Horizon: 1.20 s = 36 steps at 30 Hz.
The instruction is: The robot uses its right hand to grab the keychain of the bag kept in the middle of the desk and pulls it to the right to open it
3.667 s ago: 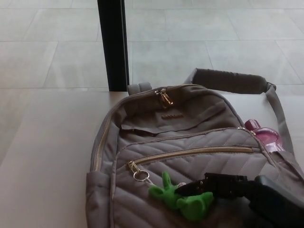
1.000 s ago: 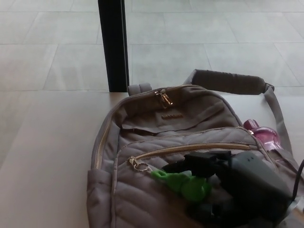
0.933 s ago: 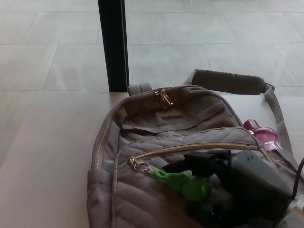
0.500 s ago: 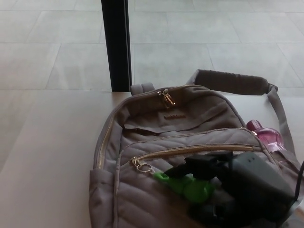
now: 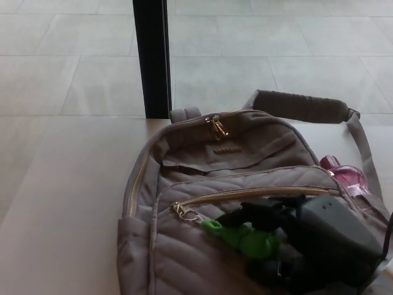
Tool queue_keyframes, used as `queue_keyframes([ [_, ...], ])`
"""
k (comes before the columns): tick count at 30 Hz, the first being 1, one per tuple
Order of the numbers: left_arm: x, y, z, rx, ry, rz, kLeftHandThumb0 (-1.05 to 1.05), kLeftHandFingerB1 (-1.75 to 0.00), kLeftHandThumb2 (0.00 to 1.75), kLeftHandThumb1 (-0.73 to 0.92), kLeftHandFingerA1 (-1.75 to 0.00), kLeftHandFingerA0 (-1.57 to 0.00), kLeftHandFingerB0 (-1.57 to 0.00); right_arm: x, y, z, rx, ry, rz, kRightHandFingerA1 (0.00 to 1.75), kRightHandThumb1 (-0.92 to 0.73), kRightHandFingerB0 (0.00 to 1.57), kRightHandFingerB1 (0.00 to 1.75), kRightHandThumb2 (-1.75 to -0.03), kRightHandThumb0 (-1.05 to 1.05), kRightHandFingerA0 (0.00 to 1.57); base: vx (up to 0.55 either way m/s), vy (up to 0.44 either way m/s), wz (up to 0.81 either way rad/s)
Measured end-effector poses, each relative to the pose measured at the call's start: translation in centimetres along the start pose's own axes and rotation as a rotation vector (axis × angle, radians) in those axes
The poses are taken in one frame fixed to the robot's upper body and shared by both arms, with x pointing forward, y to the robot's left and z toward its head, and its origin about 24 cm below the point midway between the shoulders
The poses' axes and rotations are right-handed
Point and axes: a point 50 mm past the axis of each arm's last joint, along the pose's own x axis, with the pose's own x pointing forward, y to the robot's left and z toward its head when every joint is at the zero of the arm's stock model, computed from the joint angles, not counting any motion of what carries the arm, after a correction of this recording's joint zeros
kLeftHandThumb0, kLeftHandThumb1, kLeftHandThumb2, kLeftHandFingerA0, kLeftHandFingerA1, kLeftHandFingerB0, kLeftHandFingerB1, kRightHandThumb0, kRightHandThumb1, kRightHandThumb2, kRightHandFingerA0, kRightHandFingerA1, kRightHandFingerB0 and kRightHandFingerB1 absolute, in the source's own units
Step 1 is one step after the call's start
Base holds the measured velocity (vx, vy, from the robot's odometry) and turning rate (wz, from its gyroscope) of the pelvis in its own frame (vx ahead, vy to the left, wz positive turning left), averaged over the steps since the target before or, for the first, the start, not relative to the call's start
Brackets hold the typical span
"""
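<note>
At the near right edge of the head view, the robot's black right hand [image 5: 307, 243] is laid over the lower front of a grey quilted backpack [image 5: 215, 184], its dark fingers [image 5: 255, 215] closed around a bright green keychain [image 5: 245, 238]. The keychain is stretched leftward to a small gold ring and zipper pull [image 5: 183, 212], found at the left end of the front-pocket zipper [image 5: 252, 195]; the zipper line is seen shut along its visible length. The left hand is not seen.

The backpack is lying flat on a pale desk [image 5: 61, 203], its lower part cut off by the bottom edge. Bare desk surface is spread wide to the left of the bag; to the right, a pink object [image 5: 345, 177] is tucked against the bag's side, with a padded strap [image 5: 304, 106] arched beyond it. Farther back, a second gold zipper pull [image 5: 217, 126] is seen at the bag's top. Past the desk's far edge, a black vertical post [image 5: 151, 58] and tiled floor [image 5: 258, 43] are visible.
</note>
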Motion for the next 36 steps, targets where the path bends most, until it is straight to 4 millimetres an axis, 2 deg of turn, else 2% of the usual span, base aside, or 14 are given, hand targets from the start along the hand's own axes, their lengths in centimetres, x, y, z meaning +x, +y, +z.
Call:
queue_keyframes([
  [1, 0.0, -0.1, 0.0, -0.001, 0.000, -0.001, -0.46, -0.46, 0.60, 0.61, -0.80, -0.81, -0.67, 0.0, 0.0, 0.0, -0.002, 0.001, -0.003, 1.04, -0.62, 0.29, 0.39, -0.57, -0.43, 1.09, 0.00, 0.000, 0.00],
  [4, 0.0, -0.2, 0.0, -0.005, 0.002, -0.005, -0.45, -0.45, 0.59, 0.63, -0.72, -0.79, -0.67, 0.1, -0.2, 0.1, -0.009, 0.005, -0.014, 0.99, -0.39, 0.00, 0.46, -0.90, -0.36, 1.03, 0.00, 0.000, 0.00],
  [6, 0.0, -0.3, 0.0, -0.006, 0.002, -0.007, -0.46, -0.46, 0.59, 0.62, -0.79, -0.83, -0.67, 0.2, -0.4, 0.2, -0.013, 0.007, -0.021, 0.87, -0.58, 0.10, 0.27, -0.60, -0.52, 1.07, 0.00, 0.000, 0.00],
  [10, 0.1, -0.6, 0.0, -0.009, 0.001, -0.012, -0.46, -0.46, 0.59, 0.63, -0.77, -0.80, -0.69, 0.4, -0.6, 0.2, -0.025, 0.021, -0.033, 0.97, -0.50, 0.00, 0.10, -0.88, -0.78, 0.99, 0.00, 0.000, 0.00],
  [11, 0.1, -0.7, 0.0, -0.009, 0.001, -0.013, -0.45, -0.46, 0.59, 0.63, -0.76, -0.80, -0.70, 0.4, -0.7, 0.1, -0.029, 0.028, -0.035, 0.96, -0.61, 0.00, 0.09, -0.60, -0.75, 1.00, 0.00, 0.000, 0.00],
  [13, 0.1, -0.8, 0.0, -0.010, 0.001, -0.014, -0.48, -0.46, 0.59, 0.63, -0.83, -0.81, -0.71, 0.4, -0.7, 0.0, -0.035, 0.043, -0.039, 1.01, -0.54, 0.00, 0.00, -0.92, -0.92, 1.00, 0.00, 0.000, 0.00],
  [14, 0.1, -0.8, 0.0, -0.010, 0.001, -0.014, -0.48, -0.46, 0.59, 0.63, -0.77, -0.79, -0.70, 0.4, -0.7, 0.0, -0.038, 0.052, -0.041, 1.03, -0.64, 0.00, 0.07, -0.60, -0.82, 1.01, 0.00, 0.000, 0.00],
  [16, 0.1, -0.8, 0.0, -0.009, 0.001, -0.013, -0.49, -0.46, 0.59, 0.64, -0.85, -0.80, -0.71, 0.4, -0.8, -0.2, -0.049, 0.072, -0.045, 1.03, -0.55, 0.00, 0.08, -0.91, -0.88, 1.03, 0.00, 0.000, 0.00],
  [18, 0.1, -0.8, -0.1, -0.008, 0.001, -0.011, -0.48, -0.46, 0.60, 0.64, -0.87, -0.77, -0.69, 0.4, -0.8, -0.3, -0.056, 0.090, -0.048, 0.99, -0.66, 0.08, 0.26, -0.61, -0.76, 1.09, 0.00, 0.000, 0.00],
  [20, 0.1, -0.8, -0.1, -0.008, 0.001, -0.010, -0.48, -0.47, 0.59, 0.64, -0.78, -0.73, -0.69, 0.4, -0.9, -0.4, -0.066, 0.103, -0.050, 1.00, -0.55, 0.07, 0.39, -0.90, -0.79, 1.06, 0.00, 0.000, 0.00],
  [21, 0.1, -0.8, -0.1, -0.007, 0.000, -0.010, -0.48, -0.46, 0.59, 0.64, -0.87, -0.79, -0.70, 0.4, -0.9, -0.4, -0.072, 0.109, -0.049, 0.93, -0.65, 0.23, 0.35, -0.60, -0.67, 1.16, 0.00, 0.000, 0.00],
  [24, 0.1, -0.8, -0.1, -0.008, 0.000, -0.010, -0.48, -0.47, 0.58, 0.63, -0.85, -0.80, -0.72, 0.5, -1.0, -0.3, -0.089, 0.127, -0.050, 0.98, -0.50, 0.27, 0.50, -0.87, -0.62, 1.16, 0.00, 0.000, 0.00],
  [35, 0.0, -0.9, -0.3, -0.009, 0.005, -0.009, -0.49, -0.47, 0.60, 0.65, -0.77, -0.80, -0.71, 0.4, -1.0, -1.2, -0.112, 0.222, -0.062, 1.17, -0.47, 0.59, 0.61, -0.84, -0.54, 1.16, 0.00, 0.000, 0.00],
  [36, 0.0, -0.9, -0.2, -0.009, 0.004, -0.008, -0.51, -0.47, 0.60, 0.66, -0.75, -0.79, -0.70, 0.4, -0.9, -1.3, -0.114, 0.232, -0.061, 1.19, -0.60, 0.71, 0.49, -0.58, -0.49, 1.11, 0.00, 0.000, 0.00],
])
